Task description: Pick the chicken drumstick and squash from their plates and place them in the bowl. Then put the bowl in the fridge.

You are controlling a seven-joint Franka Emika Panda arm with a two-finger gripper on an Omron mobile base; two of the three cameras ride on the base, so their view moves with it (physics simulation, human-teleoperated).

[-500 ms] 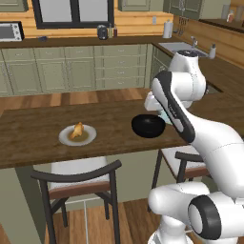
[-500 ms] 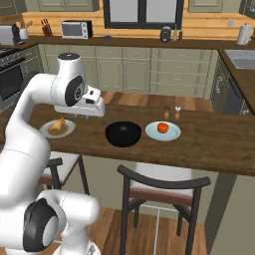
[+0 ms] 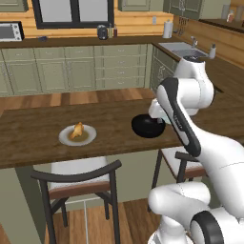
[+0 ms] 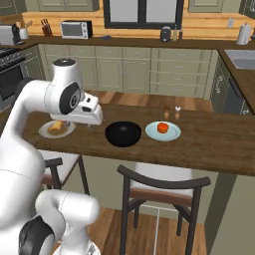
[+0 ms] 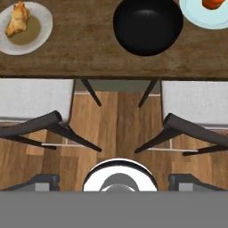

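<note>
A: Left base view: the drumstick [image 3: 77, 130] sits on its plate [image 3: 66, 139] near the counter's [image 3: 28, 133] front edge, toward the left. The bowl [image 3: 147, 127] stands further right along that edge, partly behind the arm [image 3: 183, 102].

B: Right base view?

A: Bowl [image 4: 123, 134] mid-counter near the front edge. The squash [image 4: 162, 128] lies on a pale plate [image 4: 172, 133] just right of it; the drumstick [image 4: 58, 126] plate is left, partly behind the hand. Two shakers [image 4: 172, 112] stand toward the back edge.

B: Hand view?

A: Looking down past the counter's front edge at two chairs [image 5: 40, 113] and the floor. Bowl [image 5: 148, 26], squash [image 5: 213, 3] and drumstick [image 5: 18, 20] line the top.

B: The gripper [image 5: 114, 182]?

A: Spread wide, holding nothing, above the chairs.
</note>
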